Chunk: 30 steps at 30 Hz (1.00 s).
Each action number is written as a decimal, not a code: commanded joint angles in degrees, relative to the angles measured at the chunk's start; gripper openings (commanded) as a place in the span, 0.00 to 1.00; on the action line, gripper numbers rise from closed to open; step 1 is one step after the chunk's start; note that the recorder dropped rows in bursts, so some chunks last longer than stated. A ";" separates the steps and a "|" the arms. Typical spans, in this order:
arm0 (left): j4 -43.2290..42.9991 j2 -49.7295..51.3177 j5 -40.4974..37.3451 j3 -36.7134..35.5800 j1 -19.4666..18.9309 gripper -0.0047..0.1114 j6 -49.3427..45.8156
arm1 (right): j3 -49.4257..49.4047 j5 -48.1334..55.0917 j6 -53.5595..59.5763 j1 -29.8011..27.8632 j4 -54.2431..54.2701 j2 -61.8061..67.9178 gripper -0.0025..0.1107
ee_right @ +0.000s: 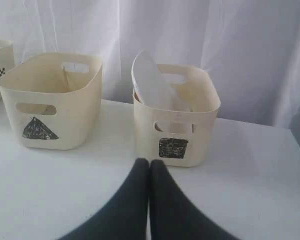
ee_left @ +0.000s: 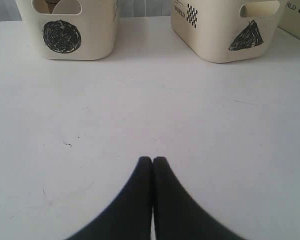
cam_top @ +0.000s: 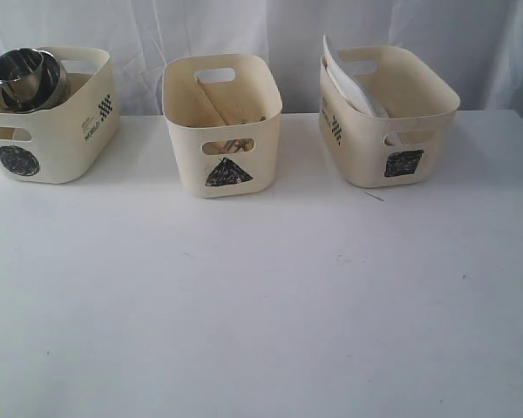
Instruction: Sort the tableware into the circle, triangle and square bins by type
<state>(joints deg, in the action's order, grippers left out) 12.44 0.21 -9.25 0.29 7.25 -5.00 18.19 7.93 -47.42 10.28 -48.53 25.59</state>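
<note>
Now the three cream bins stand in a row along the back of the white counter (cam_top: 261, 305), in front of a white curtain (cam_top: 244, 30). In the exterior view the circle bin (cam_top: 61, 144) is on the left, the triangle bin (cam_top: 183, 148) in the middle and the square bin (cam_top: 366, 148) on the right, each apart from its neighbour.

A steel mug (cam_top: 22, 74) sits on top of other steelware in the circle bin and rises above its rim; what lies beneath it cannot be made out. Wooden chopsticks (cam_top: 216, 106) lean at a slant inside the triangle bin. A white plate (cam_top: 344, 83) stands tilted against the square bin's wall nearest the triangle bin, its top edge above the rim.

The left tool (ee_left: 152, 162) has its black fingers pressed together on nothing, low over bare counter facing the circle and triangle bins. The right tool (ee_right: 149, 164) is likewise closed and empty, well back from the square bin.
</note>
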 commanded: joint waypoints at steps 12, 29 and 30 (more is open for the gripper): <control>0.30 -0.21 0.19 -0.29 0.21 0.04 0.07 | -5.61 4.00 -1.15 -0.05 2.55 -8.94 0.02; 0.30 -0.21 0.19 -0.29 0.21 0.04 0.07 | -13.58 10.58 49.97 -0.05 34.53 -25.59 0.02; 0.30 -0.21 0.19 -0.29 0.21 0.04 0.07 | -13.58 11.69 53.04 -0.18 37.23 -25.59 0.02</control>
<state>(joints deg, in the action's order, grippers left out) 12.44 0.21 -9.25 0.29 7.25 -5.00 4.99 15.95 -6.57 10.28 -20.46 2.05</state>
